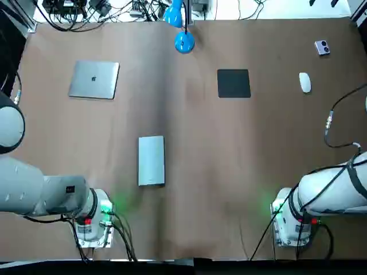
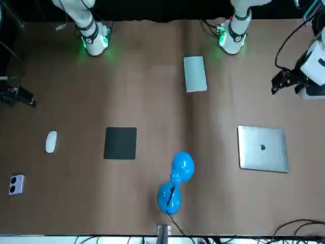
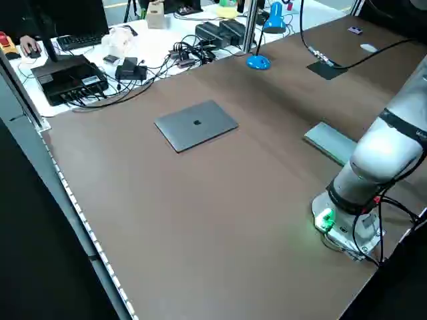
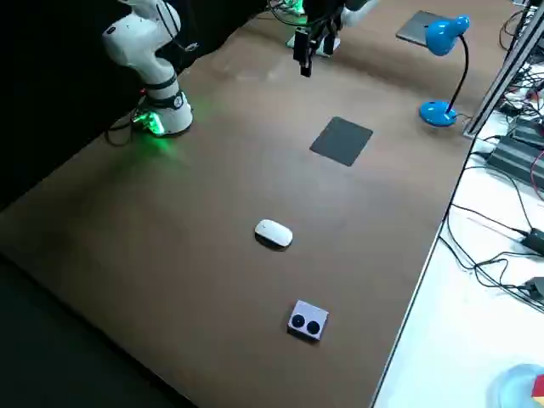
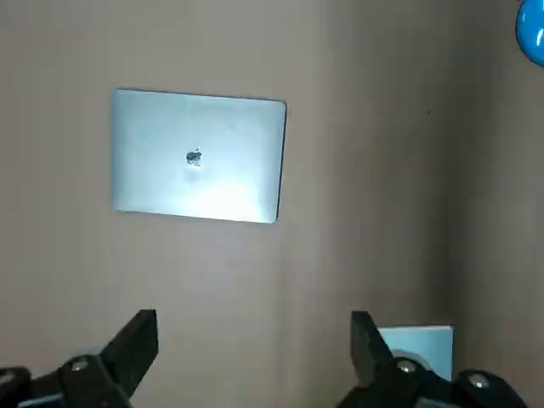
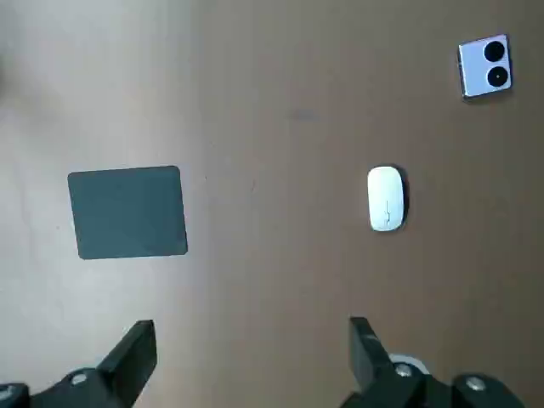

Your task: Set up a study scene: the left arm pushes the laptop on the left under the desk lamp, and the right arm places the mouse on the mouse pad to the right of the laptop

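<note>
Hanging above the table (image 1: pixel 229 149), left gripper (image 5: pixel 253 333) and right gripper (image 6: pixel 251 336) point down, fingers (image 5: pixel 136 340) spread wide (nothing held). The laptop (image 1: pixel 94 79) lies left of the lamp (image 1: pixel 184 42), the mouse (image 1: pixel 305 82) right of the mouse pad (image 1: pixel 234 83).

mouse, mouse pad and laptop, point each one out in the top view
mouse (image 1: pixel 305 82), top view, middle of its white shell
mouse pad (image 1: pixel 234 83), top view, centre of the dark square
laptop (image 1: pixel 94 79), top view, closed lid at the logo

The brown table (image 1: pixel 229 172) is carrying a laptop (image 1: pixel 94 79) upper left, a lamp (image 1: pixel 184 42) top centre, a mouse pad (image 1: pixel 234 83) and a mouse (image 1: pixel 305 82) upper right, and a grey slab (image 1: pixel 151 160) mid-frame.
</note>
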Motion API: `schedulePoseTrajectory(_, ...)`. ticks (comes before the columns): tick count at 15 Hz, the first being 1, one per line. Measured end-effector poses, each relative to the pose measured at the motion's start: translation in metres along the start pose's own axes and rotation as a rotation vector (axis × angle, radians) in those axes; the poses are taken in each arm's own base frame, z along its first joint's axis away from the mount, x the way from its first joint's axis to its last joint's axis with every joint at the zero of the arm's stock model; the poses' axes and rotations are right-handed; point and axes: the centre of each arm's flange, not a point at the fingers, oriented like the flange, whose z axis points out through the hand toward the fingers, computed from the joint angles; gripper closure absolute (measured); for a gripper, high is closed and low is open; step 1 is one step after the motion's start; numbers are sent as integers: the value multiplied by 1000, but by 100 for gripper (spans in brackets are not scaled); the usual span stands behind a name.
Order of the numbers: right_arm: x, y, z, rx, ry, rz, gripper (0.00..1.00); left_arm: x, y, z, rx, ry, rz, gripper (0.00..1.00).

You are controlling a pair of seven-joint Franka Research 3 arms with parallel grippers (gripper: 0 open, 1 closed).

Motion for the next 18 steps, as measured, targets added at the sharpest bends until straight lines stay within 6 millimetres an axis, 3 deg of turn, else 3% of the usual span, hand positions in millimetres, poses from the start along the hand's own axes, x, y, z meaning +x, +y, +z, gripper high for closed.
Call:
schedulePoseTrajectory(7,2,0,4,0,-7,1,0,-8,2,0,3,35,4,0)
schedulePoseTrajectory(10,6,4,14,-1,-25,8,0,-9,2,-1,4,37,4,0)
schedulePoseTrajectory(14,25,21,47,-3,-46,36,0,-6,-5,5,3,30,-10,0)
schedulePoseTrajectory(18,50,65,113,-4,-96,101,0,7,-35,26,0,-1,-70,0)
